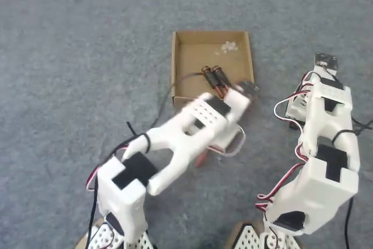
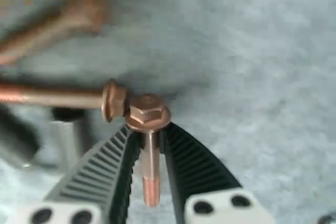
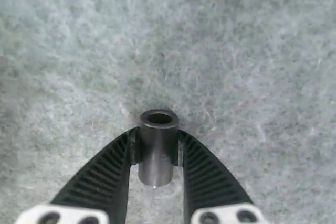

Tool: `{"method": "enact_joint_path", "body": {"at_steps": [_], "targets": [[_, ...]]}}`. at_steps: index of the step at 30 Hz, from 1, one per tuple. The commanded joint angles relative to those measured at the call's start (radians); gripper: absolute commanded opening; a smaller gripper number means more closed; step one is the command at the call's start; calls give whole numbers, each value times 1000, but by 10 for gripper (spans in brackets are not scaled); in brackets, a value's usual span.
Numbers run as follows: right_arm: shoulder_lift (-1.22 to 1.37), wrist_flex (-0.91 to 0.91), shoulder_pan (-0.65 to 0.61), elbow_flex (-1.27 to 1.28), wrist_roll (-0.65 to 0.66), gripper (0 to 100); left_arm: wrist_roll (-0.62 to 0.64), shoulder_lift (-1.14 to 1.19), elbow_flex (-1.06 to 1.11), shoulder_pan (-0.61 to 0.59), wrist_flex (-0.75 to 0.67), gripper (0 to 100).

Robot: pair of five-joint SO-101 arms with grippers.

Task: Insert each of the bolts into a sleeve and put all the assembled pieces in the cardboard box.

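Observation:
My left gripper (image 2: 150,129) is shut on a copper bolt (image 2: 150,174), with the hex head (image 2: 149,113) just past the fingertips. Two more copper bolts lie on the carpet beyond it, one (image 2: 52,98) touching the held head and one (image 2: 52,27) farther off. A grey sleeve (image 2: 65,137) lies beside the fingers. My right gripper (image 3: 157,140) is shut on a dark sleeve (image 3: 156,156), bore facing outward, above bare carpet. From above, the cardboard box (image 1: 182,65) holds two assembled pieces (image 1: 214,80). The left arm (image 1: 192,126) ends at the box's near edge.
The right arm (image 1: 326,126) stands folded to the right of the box. Grey carpet (image 1: 76,74) covers the table, with open room left of the box. Cables hang from both arms.

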Motion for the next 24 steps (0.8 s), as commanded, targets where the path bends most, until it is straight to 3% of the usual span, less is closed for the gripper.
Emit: {"method": "enact_joint_path", "body": {"at_steps": [1, 7, 18, 24], "targets": [[-13, 1, 12, -51, 17, 6, 25, -6, -50, -57, -6, 20], [-13, 1, 10, -51, 17, 6, 25, -5, -47, -55, -3, 96], [-13, 1, 10, -51, 17, 6, 15, 109, -125, -55, 43, 99], [-13, 1, 10, -51, 17, 6, -77, 204, -240, -55, 110, 97]]}}
